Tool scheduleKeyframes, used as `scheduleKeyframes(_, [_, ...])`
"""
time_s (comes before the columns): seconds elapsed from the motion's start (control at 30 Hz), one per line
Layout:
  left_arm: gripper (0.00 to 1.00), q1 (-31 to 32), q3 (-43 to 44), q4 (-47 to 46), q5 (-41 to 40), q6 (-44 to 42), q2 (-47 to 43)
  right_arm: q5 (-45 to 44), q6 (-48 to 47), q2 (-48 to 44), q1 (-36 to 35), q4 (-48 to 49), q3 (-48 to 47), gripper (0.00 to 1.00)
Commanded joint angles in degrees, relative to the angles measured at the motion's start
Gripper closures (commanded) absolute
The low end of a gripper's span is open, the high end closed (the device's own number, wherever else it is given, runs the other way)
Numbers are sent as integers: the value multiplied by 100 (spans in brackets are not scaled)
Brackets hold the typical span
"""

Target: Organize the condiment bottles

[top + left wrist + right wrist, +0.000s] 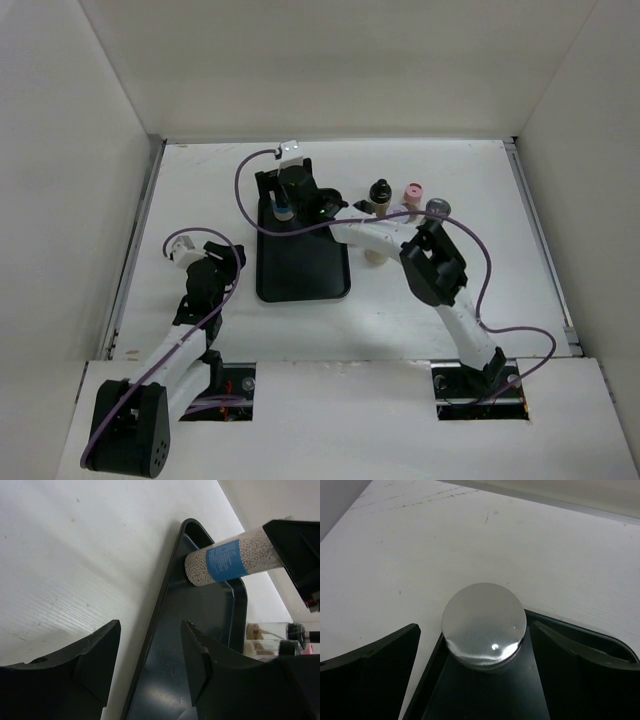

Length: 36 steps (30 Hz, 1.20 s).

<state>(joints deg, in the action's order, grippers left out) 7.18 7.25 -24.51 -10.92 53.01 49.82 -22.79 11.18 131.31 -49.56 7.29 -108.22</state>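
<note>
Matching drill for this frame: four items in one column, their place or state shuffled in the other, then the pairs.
Items
1 blue-label jar
2 pink-cap jar
3 left gripper
4 tray

Place or state
A jaws open, nothing between them
B black, flat on the table
C on the table, right of the tray
D at the tray's far end

Pairs: 1-D, 2-C, 3-A, 4-B
</note>
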Motion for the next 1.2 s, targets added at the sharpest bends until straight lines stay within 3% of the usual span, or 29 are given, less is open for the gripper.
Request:
scheduleKeyframes(0.0, [51, -11, -4, -317, 19, 7, -113, 107, -36, -1166, -40, 483, 300, 1])
scheduleKeyframes(0.1, [51, -46, -30, -273, 72, 7, -209, 116, -81, -2018, -40, 878, 1099, 1])
scheduleKeyframes(0.17, [51, -46, -48, -256, 20, 7, -280, 108, -81, -2607, -40, 1116, 1793, 6])
scheduleKeyframes(0.2, [51, -55, -48, -256, 11, -2, -280, 99, -72, -2897, -14, 1160, 2127, 13])
scheduleKeyframes(0.33, [51, -20, -30, -256, 28, -10, -210, -155, 94, -3742, 249, 1144, 3340, 56])
scheduleKeyframes(0.4, [51, 7, -22, -291, 2, -19, -192, -366, 252, -3971, 416, 968, 3789, 63])
scheduleKeyframes(0.5, [51, 68, 5, -352, -42, -19, -61, -420, 402, -4130, 644, 590, 4177, 57])
scheduleKeyframes(0.6, [51, 104, 14, -388, 28, -10, -34, -411, 438, -4131, 829, 484, 4415, 36])
scheduleKeyframes(0.77, [51, 77, -13, -388, -51, -28, -113, -376, 341, -4017, 935, 203, 4398, 13])
scheduleKeyframes(1.17, [51, 112, 31, -396, 46, -10, 45, -455, 481, -3595, 1041, -25, 4433, 8])
